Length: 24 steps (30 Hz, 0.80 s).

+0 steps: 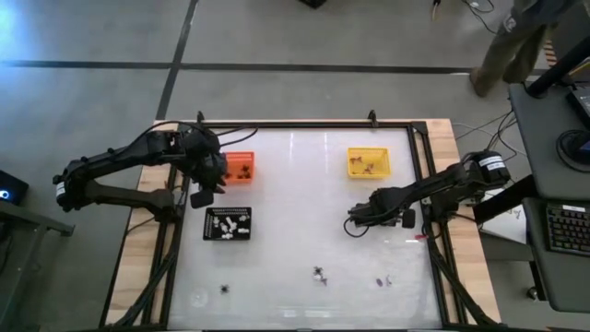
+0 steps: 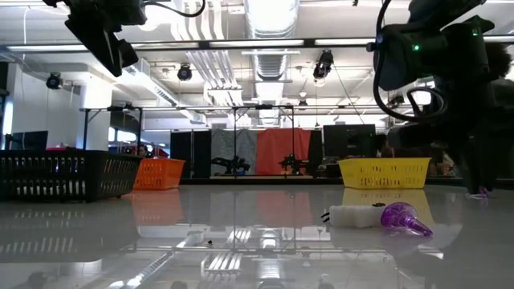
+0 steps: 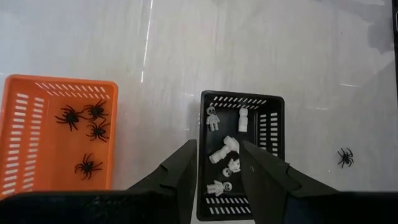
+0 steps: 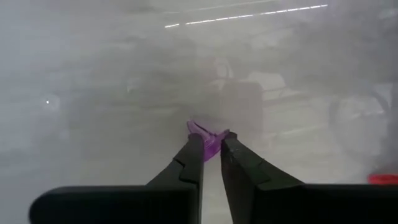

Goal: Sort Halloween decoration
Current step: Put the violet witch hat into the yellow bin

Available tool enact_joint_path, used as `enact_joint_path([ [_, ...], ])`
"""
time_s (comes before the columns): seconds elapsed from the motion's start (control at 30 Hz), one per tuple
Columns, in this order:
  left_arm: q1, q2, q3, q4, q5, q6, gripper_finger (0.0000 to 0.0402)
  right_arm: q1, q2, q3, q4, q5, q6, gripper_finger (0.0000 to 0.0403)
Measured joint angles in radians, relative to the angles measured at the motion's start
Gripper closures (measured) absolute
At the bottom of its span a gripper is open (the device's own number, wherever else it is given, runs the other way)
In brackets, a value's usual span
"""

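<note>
a: start big. where do the arms stand?

b: the left arm (image 1: 120, 171) reaches in from the left, its left gripper (image 1: 201, 196) held above the table (image 1: 304, 231) between the orange tray (image 1: 240, 167) and the black tray (image 1: 227, 223), fingers spread with nothing in them. the right arm (image 1: 442, 189) stretches low from the right, its right gripper (image 4: 211, 149) down at the table surface, near side of the yellow tray (image 1: 368, 162).

a: is the right one gripping?

b: its fingertips are pinching a small purple trinket (image 4: 207, 138), which pokes out just past the tips.

a: and the trays?

b: the orange tray, far left, holds four black spiders (image 3: 87, 118). the black tray, nearer, holds at least six white figures (image 3: 225, 152). the yellow tray, far right, has a few brownish pieces (image 1: 367, 165) i can't make out.

a: anything loose?

b: along the near edge: a black spider (image 1: 226, 289) left, another spider (image 1: 319, 273) in the middle, then a purple piece (image 1: 378, 280) just beside a white piece (image 1: 390, 279) towards the right.
</note>
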Motion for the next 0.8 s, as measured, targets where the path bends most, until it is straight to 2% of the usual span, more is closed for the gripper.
enact_joint_path([
  [0.23, 0.0, 0.0, 0.0, 0.001, 0.0, -0.002, 0.0299, 0.002, -0.01, 0.012, -0.009, -0.004, -0.044, 0.0392],
  [0.6, 0.0, 0.0, 0.0, 0.003, 0.0, -0.008, 0.0299, 0.002, -0.016, 0.079, -0.092, 0.005, -0.116, 0.0395],
  [0.8, 0.001, 0.0, 0.0, 0.007, 0.0, -0.016, 0.0299, -0.003, -0.037, 0.129, -0.1, 0.089, -0.157, 0.0395],
])
